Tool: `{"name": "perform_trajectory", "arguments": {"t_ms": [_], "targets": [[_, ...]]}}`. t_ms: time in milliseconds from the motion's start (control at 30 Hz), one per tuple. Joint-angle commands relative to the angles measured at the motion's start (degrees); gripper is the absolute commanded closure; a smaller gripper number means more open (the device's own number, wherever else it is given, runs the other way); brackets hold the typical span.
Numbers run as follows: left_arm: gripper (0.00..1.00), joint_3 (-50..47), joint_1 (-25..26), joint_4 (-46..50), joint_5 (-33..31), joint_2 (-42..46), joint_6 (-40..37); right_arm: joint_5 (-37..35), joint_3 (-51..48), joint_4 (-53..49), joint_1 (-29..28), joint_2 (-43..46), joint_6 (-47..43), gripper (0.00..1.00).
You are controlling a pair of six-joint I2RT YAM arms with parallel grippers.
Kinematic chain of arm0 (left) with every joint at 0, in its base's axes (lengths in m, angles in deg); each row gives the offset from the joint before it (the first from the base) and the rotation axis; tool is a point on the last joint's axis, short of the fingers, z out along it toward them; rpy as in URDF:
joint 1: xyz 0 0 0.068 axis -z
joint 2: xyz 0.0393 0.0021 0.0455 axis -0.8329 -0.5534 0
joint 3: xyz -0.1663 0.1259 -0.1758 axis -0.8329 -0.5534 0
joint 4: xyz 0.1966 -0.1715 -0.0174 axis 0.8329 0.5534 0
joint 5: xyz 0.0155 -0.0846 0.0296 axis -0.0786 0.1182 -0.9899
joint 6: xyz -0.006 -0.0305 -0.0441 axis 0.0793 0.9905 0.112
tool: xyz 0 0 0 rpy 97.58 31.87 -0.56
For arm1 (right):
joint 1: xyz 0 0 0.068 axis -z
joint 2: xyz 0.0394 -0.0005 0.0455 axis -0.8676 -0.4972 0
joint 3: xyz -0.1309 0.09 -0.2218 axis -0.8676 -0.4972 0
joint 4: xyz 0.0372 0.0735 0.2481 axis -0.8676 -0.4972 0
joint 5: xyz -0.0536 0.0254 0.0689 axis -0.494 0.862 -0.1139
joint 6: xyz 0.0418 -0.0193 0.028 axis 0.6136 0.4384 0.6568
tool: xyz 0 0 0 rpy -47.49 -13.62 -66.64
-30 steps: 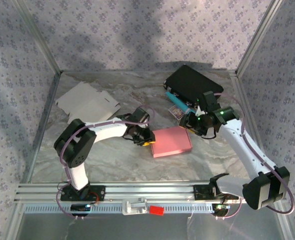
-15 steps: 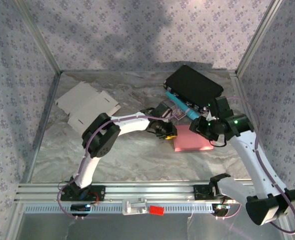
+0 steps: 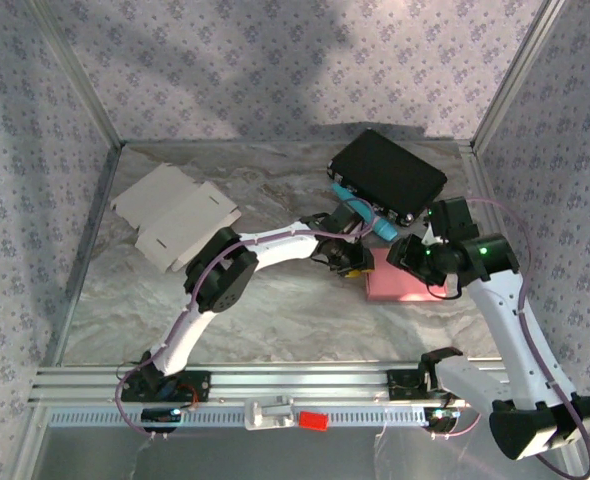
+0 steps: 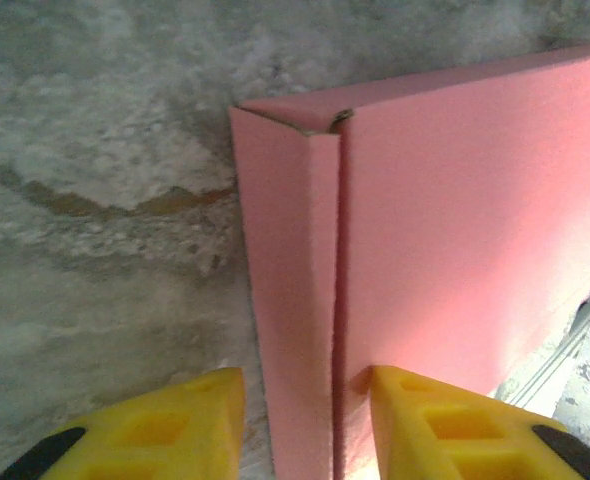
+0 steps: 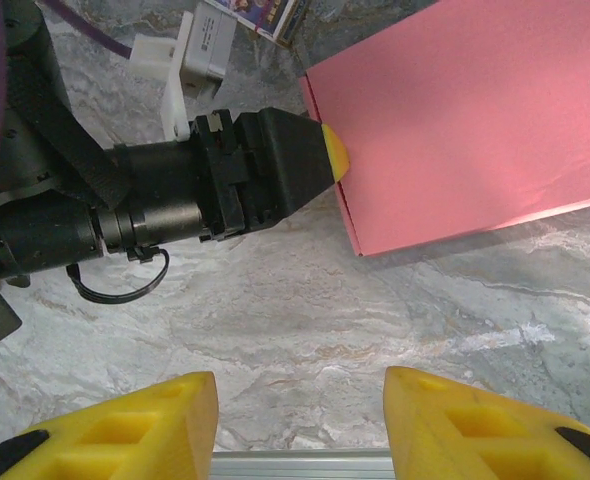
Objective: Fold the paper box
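- Paper box (image 3: 407, 285), pink and shut with its lid down, lies on the marbled table (image 3: 275, 310) right of centre in the overhead view. Its contents cannot be seen.
- The left arm (image 3: 275, 243) stretches from the lower left of the overhead view across to the box's left edge. The yellow left fingers (image 3: 356, 268) sit at that edge.
- In the left wrist view, the left fingers (image 4: 175, 425) rise from the bottom of the frame, parted and astride the box's (image 4: 475, 200) narrow side wall. A strip of table shows between the left-hand finger and the wall, and the other finger sits at the lid's edge. They are open around the wall rather than clamped on it.
- Near the top centre of that view, a small gap shows at the corner where the lid meets the side wall.
- In the right wrist view, the right fingers (image 5: 125, 430) stand wide apart at the bottom of the frame, above bare marble and clear of the box (image 5: 475, 110), which takes up the upper right.
- The same view shows a yellow tip of the left fingers (image 5: 335, 150) touching the box's left edge near its corner.
- A black case (image 3: 387, 172), shut, lies at the upper right of the table just behind the box, with a teal item (image 3: 360, 212) beside its front edge.
- A white carton blank (image 3: 175, 215) lies unfolded and flat at the table's upper left, well apart from the right arm but close beside the left.
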Motion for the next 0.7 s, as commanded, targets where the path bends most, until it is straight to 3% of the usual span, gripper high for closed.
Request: {"name": "perform_trajectory", "arguments": {"t_ms": [0,167,300,367,500,667], "targets": [[0.59,1.1,0.1,5.7,-2.7,4.4,-2.5,0.5,2.0,-0.5,0.4,1.2,-1.1,0.51],[0.57,-7.3,-1.0,8.0,-6.8,14.9,-5.1,-0.2,2.0,3.8,0.0,1.4,-0.8,0.50],[0.57,-19.5,-6.6,7.7,-10.2,27.8,-6.3,-2.3,1.9,8.2,-4.1,0.4,1.1,0.51],[0.57,-25.2,-11.8,8.7,-11.2,34.1,-7.8,-4.3,1.9,11.2,-8.3,-0.8,2.5,0.49],[0.58,-33.1,-28.1,12.5,-10.8,43.1,-12.9,-8.4,-0.4,23.4,-19.0,-3.3,6.7,0.47],[0.61,-34.4,-47.3,14.7,-10.8,44.1,-17.6,-9.1,-7.6,42.5,-26.7,-6.5,14.1,0.45]]}}
